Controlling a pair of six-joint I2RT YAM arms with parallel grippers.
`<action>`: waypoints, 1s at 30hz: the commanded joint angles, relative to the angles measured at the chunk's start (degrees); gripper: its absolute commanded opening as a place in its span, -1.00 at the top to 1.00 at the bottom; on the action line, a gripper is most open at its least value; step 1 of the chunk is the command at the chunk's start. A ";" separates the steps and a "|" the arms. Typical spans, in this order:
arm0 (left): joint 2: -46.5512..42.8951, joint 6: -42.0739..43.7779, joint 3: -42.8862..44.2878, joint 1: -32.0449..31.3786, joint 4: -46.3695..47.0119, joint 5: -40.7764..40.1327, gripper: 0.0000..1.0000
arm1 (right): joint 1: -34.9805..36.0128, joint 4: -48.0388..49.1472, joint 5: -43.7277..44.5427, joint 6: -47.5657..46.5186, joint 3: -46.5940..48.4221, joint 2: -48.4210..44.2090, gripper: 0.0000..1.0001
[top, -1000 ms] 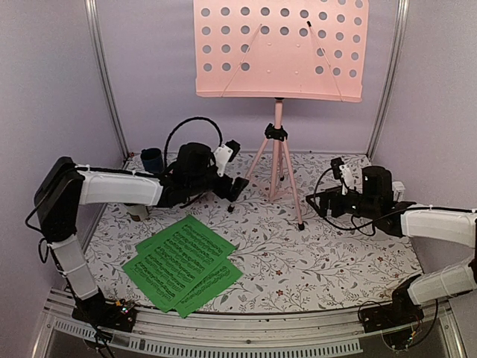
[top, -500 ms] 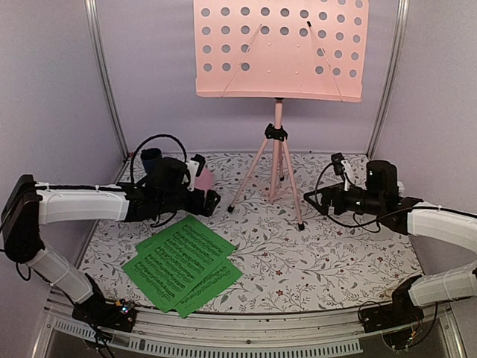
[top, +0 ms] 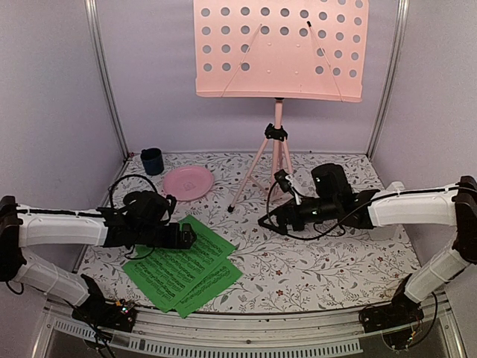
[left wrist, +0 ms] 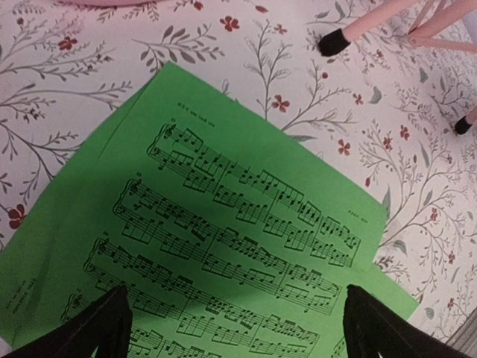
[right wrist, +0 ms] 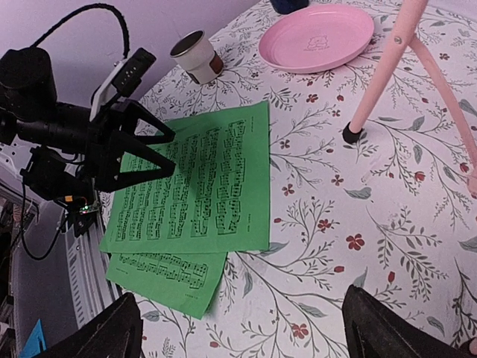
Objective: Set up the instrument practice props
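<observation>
Top external: floral surface (top: 320, 261), lilac walls (top: 149, 74); green sheet music (top: 182, 265) lies fanned; my left gripper (top: 188, 237) and right gripper (top: 265, 222) gape wide.

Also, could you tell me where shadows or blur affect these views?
Left wrist view: a shadow darkens the lower left of the green sheet music, notes legible. Right wrist view: sharp, the open left gripper shading the page beneath. Top external view: even light, no glare on the pink music stand.

Green sheet-music pages (left wrist: 223, 224) carry notation, no legible words.
</observation>
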 commanded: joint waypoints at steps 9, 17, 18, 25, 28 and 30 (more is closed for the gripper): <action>14.70 4.05 6.50 -4.08 -3.91 -3.21 -0.98 | 2.18 0.93 0.99 0.08 4.53 4.46 -0.84; 23.49 12.93 12.24 -10.15 -4.94 -2.08 -0.95 | 1.06 -1.08 3.18 -1.46 2.26 0.56 -0.86; 24.16 14.99 12.68 -11.29 -4.55 -1.05 -0.94 | 0.72 -1.27 3.18 -1.65 1.93 0.06 -0.86; 26.55 28.68 15.47 -15.01 -0.28 5.53 -0.92 | -1.03 -2.17 2.56 -2.83 -0.01 -2.92 -0.86; 25.73 32.24 16.83 -14.45 2.23 3.99 -0.93 | -1.04 -2.05 1.20 -2.94 -0.93 -2.56 -0.85; 24.25 32.77 17.80 -13.37 3.76 4.01 -0.96 | -1.08 -1.49 0.23 -2.58 -1.38 -2.02 -0.84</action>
